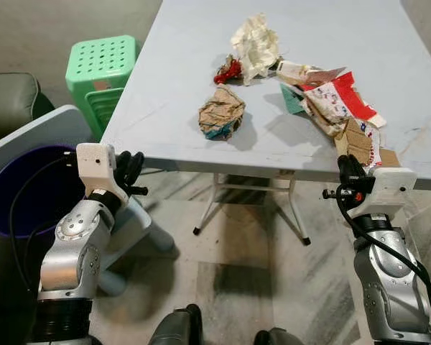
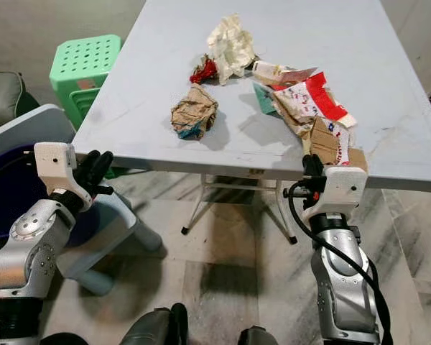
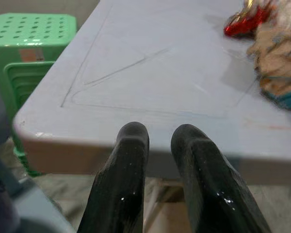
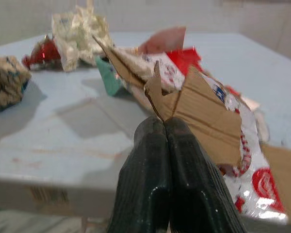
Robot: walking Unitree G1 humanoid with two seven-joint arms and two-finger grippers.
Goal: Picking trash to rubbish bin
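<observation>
Two grippers sit low at the near edge of the grey table (image 1: 165,108), both just above the tabletop. We see the right gripper (image 4: 166,127) with its fingers pressed flat together, tips pinching the torn brown cardboard piece (image 4: 203,114) that overhangs the table edge. Left gripper (image 3: 160,138) has its fingers slightly parted with a narrow gap, empty, tips at the table's rounded edge near the left corner.

Trash lies mid-table: a crumpled brown paper ball (image 1: 221,112) with a teal patch, a scrunched cream paper wad (image 1: 256,44), a small shiny red wrapper (image 1: 228,70) beside that wad, and a flattened pile of red-and-white printed packaging (image 1: 336,100) with a green scrap, running down to the cardboard at the right edge. Tabletop is smooth, matte plastic with faint scratch lines.

Rubbish bin (image 1: 7,194), dark with a purple liner, stands at the robot's left, beside the left arm. A green perforated plastic stool (image 1: 100,65) stands past the table's left side. Folding white table legs (image 1: 215,201) show underneath, on a marbled tile floor.
</observation>
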